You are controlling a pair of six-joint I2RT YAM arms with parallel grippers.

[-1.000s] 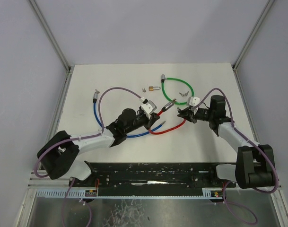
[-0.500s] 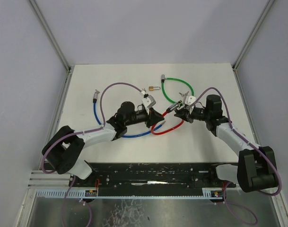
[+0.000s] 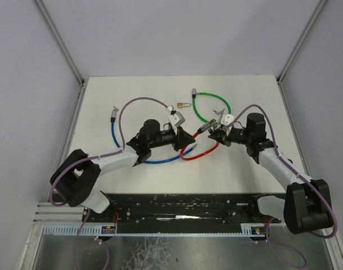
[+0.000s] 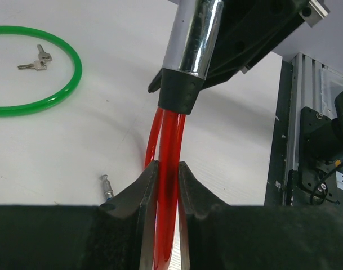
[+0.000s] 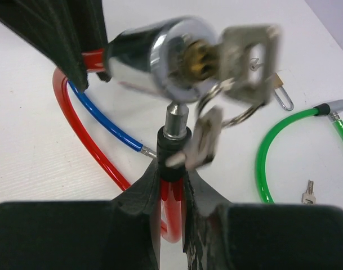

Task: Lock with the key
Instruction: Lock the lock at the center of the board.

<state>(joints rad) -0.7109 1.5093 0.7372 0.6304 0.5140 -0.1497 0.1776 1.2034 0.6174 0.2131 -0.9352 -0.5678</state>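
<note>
Red translucent plastic sheathes the cable lock (image 4: 170,129), which is held up off the white bench (image 3: 244,95) near its middle, between the two arms. The cable is gripped by the jaws of the left arm (image 3: 112,160), which are closed narrowly on a single run of it just below a black collar. The other end is held by the jaws of the right arm (image 3: 275,163), pinched tight on the black sleeve beneath a short steel pin (image 5: 175,121).

A rounded, mirror-bright chrome barrel (image 5: 160,56) is seen directly above that pin. A flat silver key (image 5: 244,56) is set in its brass keyway, and a spare key (image 5: 202,140) hangs from the ring, blurred. The pin meets the underside of the barrel, but whether it is fully seated cannot be told.

The step in hand is judged to be the joining of pin and barrel, with the turn of the key not yet made. For the next move, the pin would need to be pressed straight into its socket. One pair of jaws would then have to be freed for the key's flat bow.

Elsewhere on the matt bench are a glossy green cable lock (image 3: 213,107) curled at the far right, two loose keys (image 4: 33,62) inside its loop, a thin blue cable (image 5: 103,121) to the left, and a small brass padlock (image 3: 184,105) at the far side.
</note>
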